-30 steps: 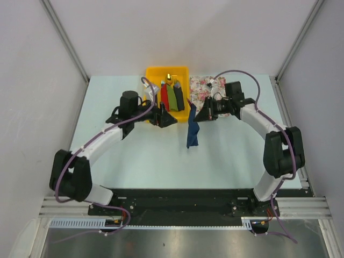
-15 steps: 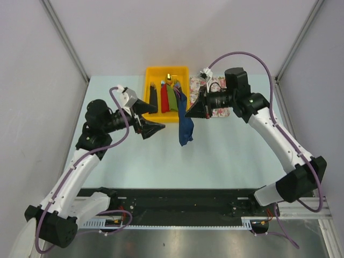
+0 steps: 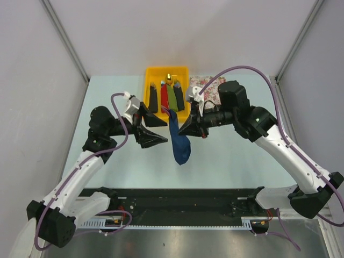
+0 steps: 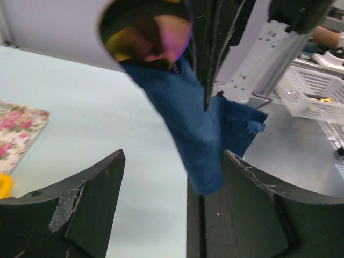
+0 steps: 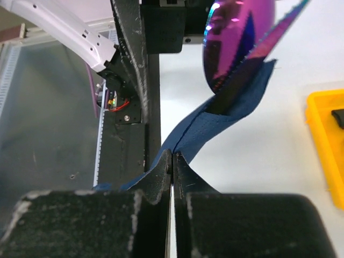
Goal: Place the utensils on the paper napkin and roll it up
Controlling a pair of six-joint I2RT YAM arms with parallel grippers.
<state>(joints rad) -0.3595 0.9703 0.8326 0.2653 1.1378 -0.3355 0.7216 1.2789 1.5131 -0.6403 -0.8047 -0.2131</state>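
Right gripper (image 5: pixel 172 159) clamped tight – both fingers pinch a fold of the paper napkin (image 5: pixel 215 126), pads pressed flat together in the right wrist view. Left gripper (image 4: pixel 173 161) unclenched, jaws spread wide with nothing between the fingers (image 4: pixel 91 193); the napkin hangs just past them.

From the top camera the napkin (image 3: pixel 180 144) is a narrow navy strip dangling between the two grippers (right (image 3: pixel 181 132), left (image 3: pixel 166 133)), lifted over the front-middle of the table (image 3: pixel 231 161). Its lower tip hangs clear of the surface.

Spoon (image 5: pixel 236 40) – its iridescent purple bowl pokes out of the top of the napkin fold; in the left wrist view the bowl (image 4: pixel 148 32) sits right above the blue paper (image 4: pixel 199 134). Second utensil probably tucked in there too, view too blurred to say.

Behind: yellow bin (image 3: pixel 167 69) at the back edge holding black, red and green bundles (image 3: pixel 171 97); floral mat (image 3: pixel 207 86) just right of the bin, flat on the table.
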